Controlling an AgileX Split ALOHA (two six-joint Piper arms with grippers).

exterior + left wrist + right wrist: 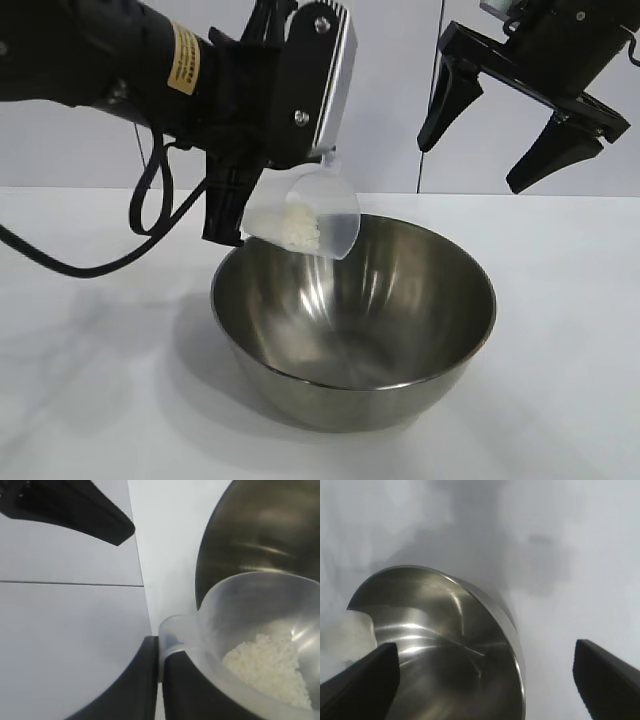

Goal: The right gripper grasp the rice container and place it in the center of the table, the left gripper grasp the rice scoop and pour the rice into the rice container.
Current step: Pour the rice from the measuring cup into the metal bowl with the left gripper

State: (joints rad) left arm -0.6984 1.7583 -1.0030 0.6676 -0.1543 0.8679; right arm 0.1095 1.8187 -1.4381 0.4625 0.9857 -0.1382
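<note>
The rice container [354, 330], a large shiny steel bowl, stands on the white table [90, 400] near the middle and looks bare inside. My left gripper [240, 225] is shut on the handle of the rice scoop [310, 215], a clear plastic cup held tilted over the bowl's back left rim. The rice [299, 230] lies low in the scoop. In the left wrist view my left gripper [160, 667] pinches the scoop handle [172, 635]; the rice [270, 667] and the bowl [250, 540] show beyond. My right gripper [500, 140] hangs open and empty above the bowl's right side; in the right wrist view the gripper [487, 680] is over the bowl [445, 650].
A black cable [150, 205] loops down from the left arm above the table at the left. A white wall stands behind the table.
</note>
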